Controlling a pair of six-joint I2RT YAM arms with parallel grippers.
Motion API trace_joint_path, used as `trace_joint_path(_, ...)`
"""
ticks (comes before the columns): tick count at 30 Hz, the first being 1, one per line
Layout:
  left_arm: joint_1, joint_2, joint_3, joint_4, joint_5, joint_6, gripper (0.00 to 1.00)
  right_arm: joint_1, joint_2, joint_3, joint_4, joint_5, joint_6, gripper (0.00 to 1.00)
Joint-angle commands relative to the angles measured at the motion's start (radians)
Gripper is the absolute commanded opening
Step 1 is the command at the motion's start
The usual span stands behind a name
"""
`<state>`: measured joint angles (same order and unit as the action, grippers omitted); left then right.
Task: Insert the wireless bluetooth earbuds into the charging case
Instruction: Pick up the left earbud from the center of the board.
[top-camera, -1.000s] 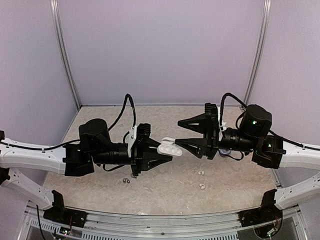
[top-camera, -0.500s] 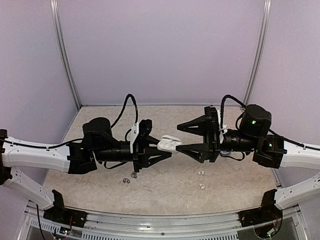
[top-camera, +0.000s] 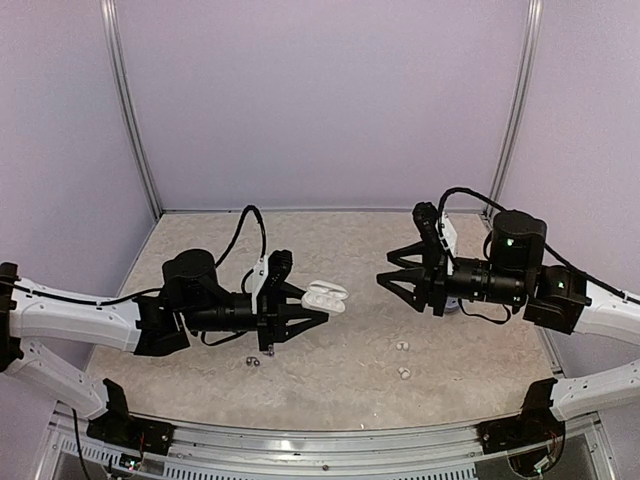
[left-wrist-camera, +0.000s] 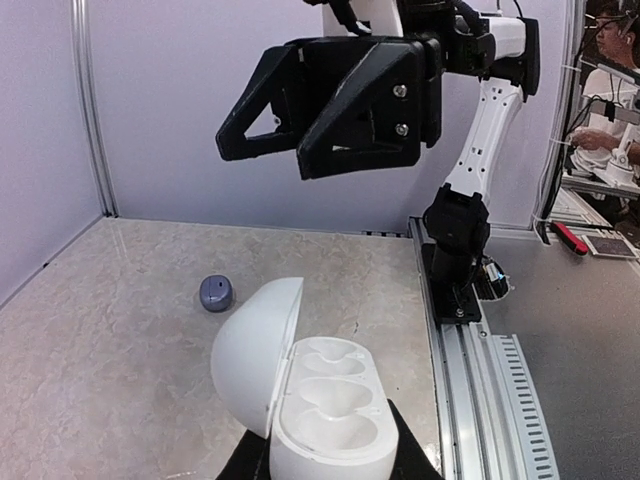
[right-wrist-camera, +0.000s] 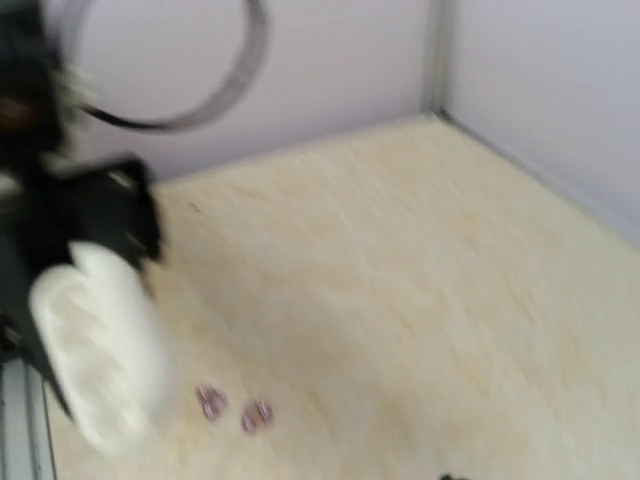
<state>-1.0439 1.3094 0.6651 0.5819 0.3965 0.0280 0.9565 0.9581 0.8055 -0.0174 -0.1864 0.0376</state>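
My left gripper (top-camera: 316, 303) is shut on the base of a white oval charging case (top-camera: 326, 295), held above the table. Its lid (left-wrist-camera: 253, 352) stands open to the back, and both wells (left-wrist-camera: 327, 398) are empty. My right gripper (top-camera: 386, 279) hangs to the right of the case, apart from it, open and holding nothing; the left wrist view shows it (left-wrist-camera: 266, 156) above the case. Two white earbuds (top-camera: 402, 346) (top-camera: 404, 373) lie on the table below the right gripper. Two dark earbuds (top-camera: 250, 361) (top-camera: 268, 350) lie under the left gripper. The blurred right wrist view shows them (right-wrist-camera: 211, 402) beside the case (right-wrist-camera: 95, 350).
A small blue-purple case (left-wrist-camera: 216, 292) sits shut on the table, mostly hidden under my right arm in the top view. Pale walls close in the marbled table (top-camera: 330, 390) at the back and sides. A metal rail (top-camera: 320, 450) runs along the near edge.
My right gripper has pulled back to the right, away from the white case, and narrowed a little. My left gripper has sunk slightly with the case, whose lid stays open.
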Motion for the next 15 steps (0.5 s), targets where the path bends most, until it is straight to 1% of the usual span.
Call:
trace_joint_path(1, 0.013, -0.046, -0.041, 0.073, -0.002, -0.043, 0.00, -0.033, -0.046, -0.055, -0.197, 0.085, 0.165, 0.49)
trace_joint_path(5, 0.014, -0.059, -0.068, 0.098, -0.004, -0.066, 0.00, -0.035, -0.087, -0.174, -0.211, 0.127, 0.316, 0.41)
trace_joint_path(9, 0.015, -0.062, -0.078, 0.101, -0.002, -0.071, 0.00, -0.045, -0.076, -0.227, -0.261, 0.178, 0.415, 0.31)
trace_joint_path(11, 0.014, -0.065, -0.080, 0.100, -0.001, -0.069, 0.00, -0.059, -0.068, -0.246, -0.277, 0.203, 0.455, 0.29)
trace_joint_path(15, 0.015, -0.064, -0.079, 0.096, 0.001, -0.066, 0.00, -0.102, -0.032, -0.279, -0.285, 0.188, 0.492, 0.27)
